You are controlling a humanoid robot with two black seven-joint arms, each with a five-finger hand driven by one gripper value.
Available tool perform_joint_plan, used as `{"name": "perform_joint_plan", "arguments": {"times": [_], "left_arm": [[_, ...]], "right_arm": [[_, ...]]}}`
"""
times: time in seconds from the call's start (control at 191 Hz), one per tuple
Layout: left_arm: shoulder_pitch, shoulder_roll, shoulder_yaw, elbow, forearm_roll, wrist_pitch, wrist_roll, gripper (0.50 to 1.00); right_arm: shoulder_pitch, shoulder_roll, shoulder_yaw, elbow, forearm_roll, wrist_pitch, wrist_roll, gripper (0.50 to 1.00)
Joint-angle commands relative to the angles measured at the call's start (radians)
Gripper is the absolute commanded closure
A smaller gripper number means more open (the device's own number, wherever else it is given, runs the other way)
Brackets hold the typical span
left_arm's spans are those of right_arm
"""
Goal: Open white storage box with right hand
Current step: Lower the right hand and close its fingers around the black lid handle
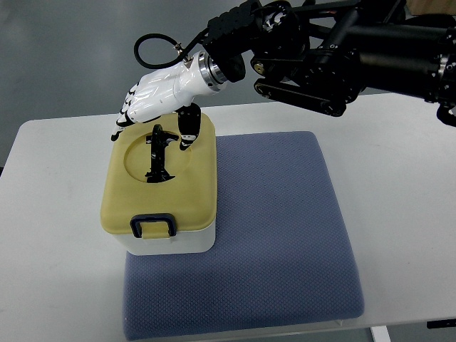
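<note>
I've got the right hand (153, 100) over the box's far edge, fingers loosely spread and drooping, holding nothing. The white storage box (160, 187) sits on the blue mat's (271, 235) 9 o'clock corner, yellow lid (187, 189) closed, latch (152, 226) at 6 o'clock, black handle (158, 153) upright at lid centre. I'd hook that handle squarely and lift straight, not sideways.

— What's bearing the load?
— White table (57, 214), rounded corners, grey floor (64, 57) behind it.
— Directly on top?
— Blue-grey textured mat (285, 235), lying flat, front edge near the table's near edge.
</note>
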Motion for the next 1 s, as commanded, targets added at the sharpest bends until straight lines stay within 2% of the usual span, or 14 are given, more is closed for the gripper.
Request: {"name": "perform_joint_plan", "arguments": {"times": [0.0, 0.251, 0.513, 0.581, 0.634, 0.671, 0.833, 0.938, 0.995], "left_arm": [[0.0, 0.0, 0.0, 0.0, 0.0, 0.001, 0.0, 0.5], [0.0, 0.0, 0.0, 0.0, 0.0, -0.001, 0.0, 0.5], [0.001, 0.0, 0.0, 0.0, 0.0, 0.001, 0.0, 0.5], [0.001, 0.0, 0.0, 0.0, 0.0, -0.001, 0.0, 0.5], [0.001, 0.0, 0.0, 0.0, 0.0, -0.001, 0.0, 0.5], [0.001, 0.0, 0.0, 0.0, 0.0, -0.001, 0.0, 0.5], [0.001, 0.0, 0.0, 0.0, 0.0, 0.001, 0.0, 0.5], [0.001, 0.0, 0.0, 0.0, 0.0, -0.001, 0.0, 0.5], [0.0, 0.0, 0.0, 0.0, 0.0, 0.001, 0.0, 0.5]], "right_arm": [[-0.004, 0.0, -0.001, 0.003, -0.001, -0.002, 0.0, 0.587], [-0.018, 0.0, -0.001, 0.003, -0.005, -0.047, 0.0, 0.63], [-0.025, 0.0, -0.001, 0.003, -0.005, -0.048, 0.0, 0.673], [-0.028, 0.0, -0.001, 0.003, -0.006, -0.05, 0.0, 0.707], [-0.03, 0.0, -0.001, 0.003, -0.006, -0.051, 0.0, 0.715], [-0.033, 0.0, -0.001, 0.003, -0.006, -0.051, 0.0, 0.742], [-0.038, 0.0, -0.001, 0.003, -0.005, -0.051, 0.0, 0.781], [-0.041, 0.0, 0.001, 0.003, -0.005, -0.053, 0.0, 0.85], [-0.042, 0.0, 0.001, 0.003, -0.005, -0.053, 0.0, 0.865]]}}
